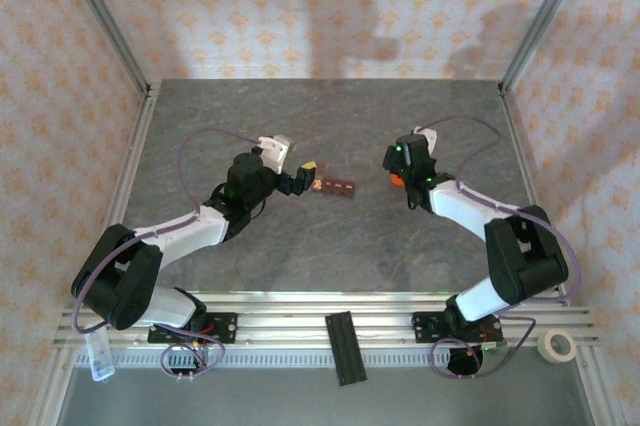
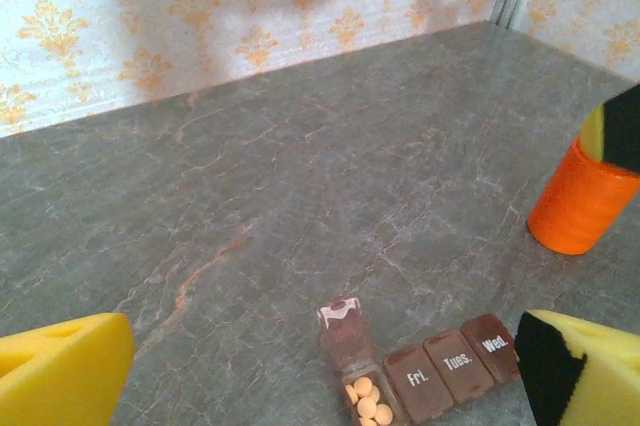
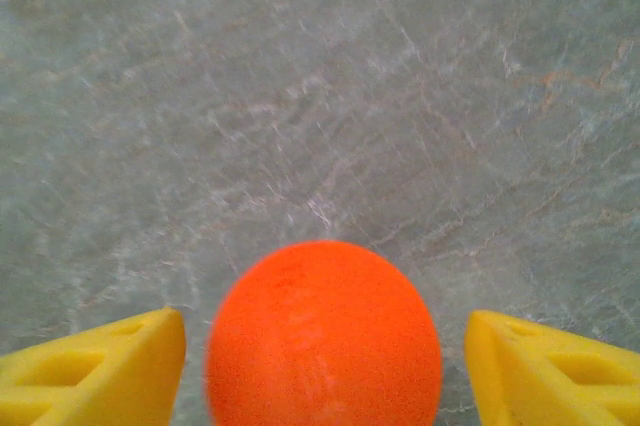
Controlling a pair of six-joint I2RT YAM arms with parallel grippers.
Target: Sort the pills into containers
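Pill organizer (image 2: 450, 371) looks light, slick plastic imo; pinch across long sides. Left gripper (image 1: 303, 177) spread near it, right gripper (image 3: 325, 351) spread round orange bottle (image 3: 322, 296).

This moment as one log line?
left tool: open, beside pill box | one lid up, pills inside | right tool: open, around orange bottle

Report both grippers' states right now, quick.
Left gripper: open, holding nothing, near the pill containers.
Right gripper: open, jaws either side of the orange bottle, not gripping it.
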